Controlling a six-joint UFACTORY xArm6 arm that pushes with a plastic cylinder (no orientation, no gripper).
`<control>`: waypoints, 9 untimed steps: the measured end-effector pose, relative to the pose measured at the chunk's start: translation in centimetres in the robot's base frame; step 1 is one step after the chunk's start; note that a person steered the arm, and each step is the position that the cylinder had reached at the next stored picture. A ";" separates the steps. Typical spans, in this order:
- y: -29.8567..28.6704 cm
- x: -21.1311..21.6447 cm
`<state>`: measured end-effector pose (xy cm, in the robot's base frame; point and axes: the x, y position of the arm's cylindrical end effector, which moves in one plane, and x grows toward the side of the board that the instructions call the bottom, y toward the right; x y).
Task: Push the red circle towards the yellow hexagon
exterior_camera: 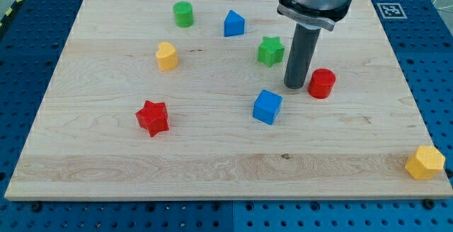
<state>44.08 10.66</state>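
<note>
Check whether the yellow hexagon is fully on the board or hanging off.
Hanging off. The yellow hexagon sits at the wooden board's bottom-right corner, partly past its edge over the blue table. My tip is far away, beside the red circle.

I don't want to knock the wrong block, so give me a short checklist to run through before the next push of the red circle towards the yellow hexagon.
1. My tip close beside the red circle, on its left in the view: ok.
2. Tip touching the circle: no.
3. Yellow hexagon in sight, at the board's bottom-right corner: ok.
4. No block between circle and hexagon: ok.
5. Tip directly behind the circle for a down-right push: not ok, it sits level, not above-left.
6. Blue cube out of the push line: ok.
</note>
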 end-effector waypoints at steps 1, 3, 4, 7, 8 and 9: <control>0.3 -0.2; 1.5 -0.4; 2.6 -0.4; 3.5 -1.7; 4.1 -1.7; 4.7 -1.7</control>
<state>42.36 15.37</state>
